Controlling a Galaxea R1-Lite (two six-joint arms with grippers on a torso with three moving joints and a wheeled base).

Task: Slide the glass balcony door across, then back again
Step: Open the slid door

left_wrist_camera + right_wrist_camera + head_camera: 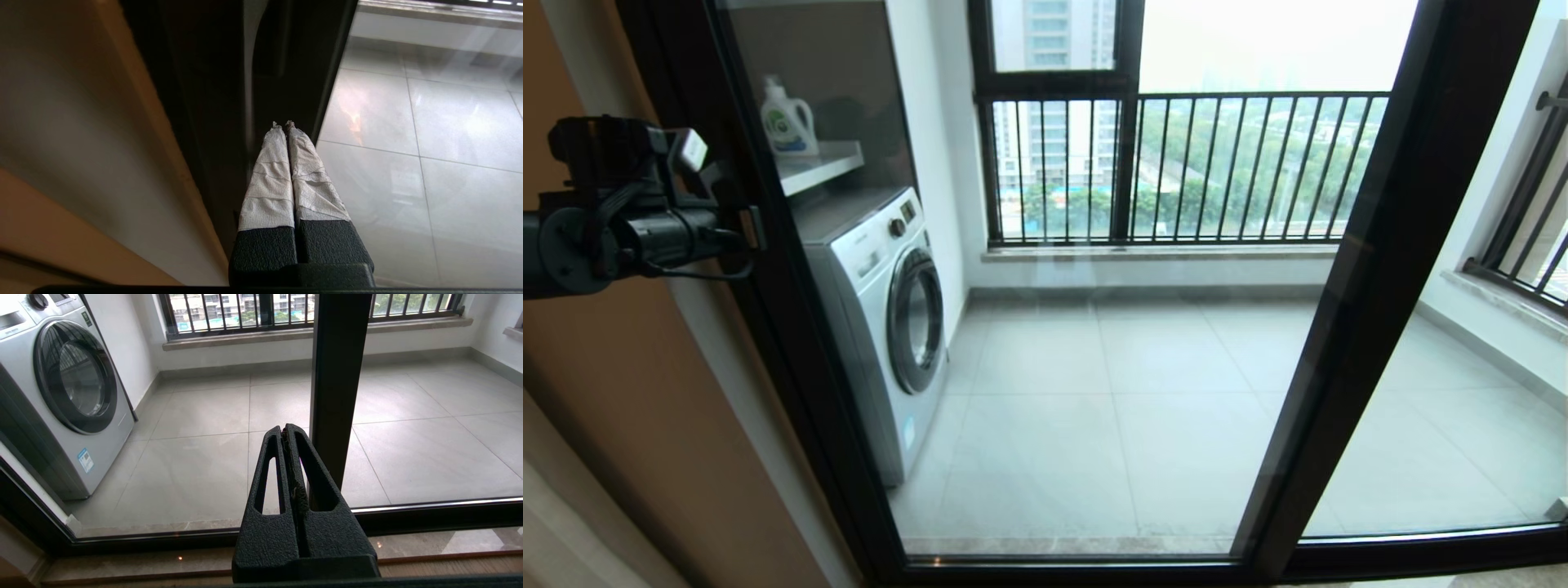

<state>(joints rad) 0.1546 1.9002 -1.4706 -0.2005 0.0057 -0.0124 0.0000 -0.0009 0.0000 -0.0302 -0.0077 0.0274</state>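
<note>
- Black-framed glass balcony door [792,269] fills the head view; its left upright runs along the tan wall [621,392] on the robot's left, door standing across the opening.
- Second black upright [1372,269] stands on the right side of the head view, another glass pane beyond it.
- Left claw [284,124]: raised at the door's left upright, taped fingers [269,175] pressed together, nothing between them, tips at the dark frame just below a dark recessed piece [271,45] on the upright. Cannot tell if the tips touch the frame.
- Right claw [286,428]: held low in front of the glass near the right upright, fingers together, empty, apart from the door.
- Behind the glass: washing machine [890,310] at left, detergent bottle [788,118] on a shelf [821,167] above it, tiled floor [1111,392], barred railing windows [1217,171] at the far side.
</note>
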